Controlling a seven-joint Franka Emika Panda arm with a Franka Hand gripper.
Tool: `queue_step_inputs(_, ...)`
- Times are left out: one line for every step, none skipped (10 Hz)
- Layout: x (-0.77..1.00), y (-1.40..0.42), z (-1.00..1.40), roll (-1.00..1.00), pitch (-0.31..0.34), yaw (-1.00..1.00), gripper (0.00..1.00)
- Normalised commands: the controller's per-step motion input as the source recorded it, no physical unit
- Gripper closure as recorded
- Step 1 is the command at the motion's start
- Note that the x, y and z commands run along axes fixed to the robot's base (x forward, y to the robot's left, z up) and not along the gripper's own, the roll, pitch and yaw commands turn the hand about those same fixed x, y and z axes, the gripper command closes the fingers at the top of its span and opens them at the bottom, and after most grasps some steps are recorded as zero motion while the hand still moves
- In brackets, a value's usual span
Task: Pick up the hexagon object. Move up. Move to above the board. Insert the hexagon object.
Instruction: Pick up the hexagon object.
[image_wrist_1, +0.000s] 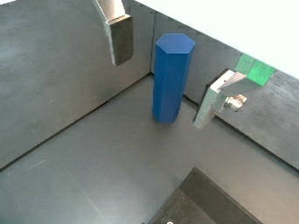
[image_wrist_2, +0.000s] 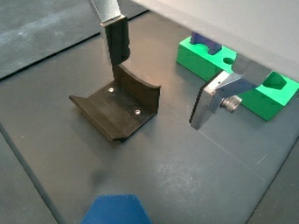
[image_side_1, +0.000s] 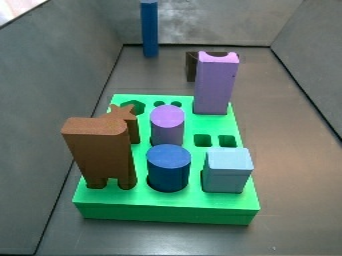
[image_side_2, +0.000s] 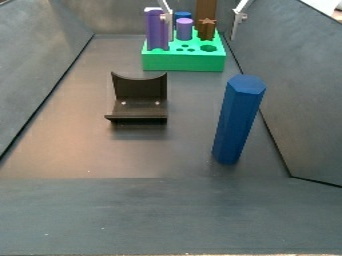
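Gripper: in both wrist views the gripper (image_wrist_1: 162, 74) has its two silver plates spread wide apart, nothing clamped between them, no pad touching anything.
Fingers: in a wrist view one finger (image_wrist_1: 121, 38) hangs on one side of the tall blue piece and the other finger (image_wrist_1: 215, 98) on the opposite side, each clear of it.
Hexagon object: the hexagon object (image_wrist_1: 172, 77) stands upright on the dark floor, between the open fingers in that wrist view; in a side view it (image_side_2: 237, 120) stands alone near the right wall, well apart from the green slab.
Same piece, far view: in a side view it (image_side_1: 148, 28) shows as a slim blue post at the back of the bin, beyond the slab.
Board: the board (image_wrist_2: 239, 80) lies past the gripper's far finger in a wrist view; in a side view the board (image_side_1: 167, 211) fills the foreground.
Blocks on the board: a brown block (image_side_1: 100, 152), a short dark-blue cylinder (image_side_1: 167, 166), a light-blue cube (image_side_1: 227, 169), a purple cylinder (image_side_1: 167, 127) and a tall purple block (image_side_1: 217, 82) stand in it.
Fixture: the fixture (image_wrist_2: 119, 107) sits on the floor below the gripper in a wrist view, just beside the near finger; in a side view the fixture (image_side_2: 139, 97) lies between the slab and the blue post.
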Motion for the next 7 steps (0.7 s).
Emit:
queue_step_inputs(-0.25, 0.23, 0.0, 0.0, 0.0, -0.08, 0.0)
queue_step_inputs(-0.28, 0.54, 0.0, -0.04, 0.0, 0.0, 0.0)
queue_step_inputs(-0.53, 0.81, 0.0, -0.14, -0.054, 0.01, 0.0)
queue_step_inputs(-0.73, 0.79, -0.12, -0.11, -0.1, 0.12, 0.0)
queue_step_inputs(-0.49, 0.65, -0.2, -0.1, -0.116, 0.28, 0.0)
queue_step_inputs(-0.26, 0.55, -0.25, -0.09, -0.154, 0.4, 0.0)
queue_step_inputs(0.0, 0.44, -0.22, -0.21, -0.254, 0.47, 0.0)
